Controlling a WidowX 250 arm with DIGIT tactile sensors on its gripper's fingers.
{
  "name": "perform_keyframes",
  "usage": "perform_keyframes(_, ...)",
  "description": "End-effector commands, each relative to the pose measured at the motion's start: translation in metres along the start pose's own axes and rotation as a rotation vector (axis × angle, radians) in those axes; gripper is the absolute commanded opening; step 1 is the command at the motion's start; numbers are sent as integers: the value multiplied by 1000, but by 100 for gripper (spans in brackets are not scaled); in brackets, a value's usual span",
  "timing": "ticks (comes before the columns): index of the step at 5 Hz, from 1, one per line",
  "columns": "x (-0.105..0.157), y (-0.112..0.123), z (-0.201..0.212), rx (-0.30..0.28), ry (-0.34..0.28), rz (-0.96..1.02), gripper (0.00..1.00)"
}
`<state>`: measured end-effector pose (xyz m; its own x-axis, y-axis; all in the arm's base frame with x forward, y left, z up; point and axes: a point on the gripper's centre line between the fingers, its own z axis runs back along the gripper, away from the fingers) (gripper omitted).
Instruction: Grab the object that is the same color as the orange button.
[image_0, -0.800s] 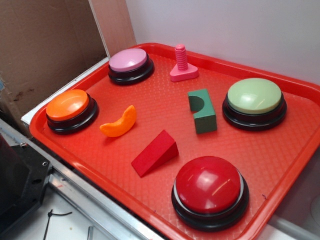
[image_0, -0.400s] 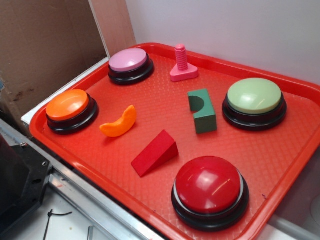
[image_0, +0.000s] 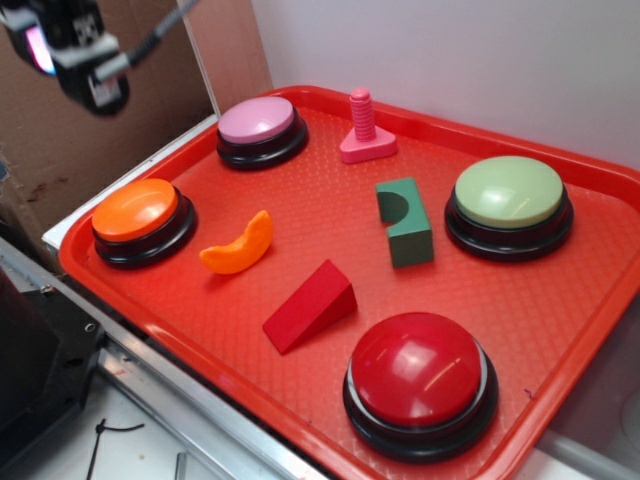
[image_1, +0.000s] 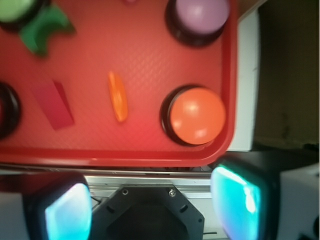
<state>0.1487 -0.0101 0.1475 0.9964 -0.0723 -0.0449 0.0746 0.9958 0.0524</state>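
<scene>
The hand is held high above the tray's left edge, spread wide and empty. The orange slice is seen below, just beside the orange button. Its long side is lined up between the fingers.

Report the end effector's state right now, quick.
End effector: open, holding nothing, high above the tray's near-left edge, well clear of the orange crescent.

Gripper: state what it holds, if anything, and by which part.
Nothing is held. The gripper is open, high above the tray's near-left edge; the orange crescent lies untouched beside the orange button.
</scene>
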Motion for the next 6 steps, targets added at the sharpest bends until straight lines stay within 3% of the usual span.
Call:
perform_keyframes(1, 12, -13, -76, 39, 37, -71, 100)
perform_keyframes(4, 38, -30, -121, 27, -1, -30, 100)
perform_keyframes(6, 47, -27, -100, -9, -56, 6, 100)
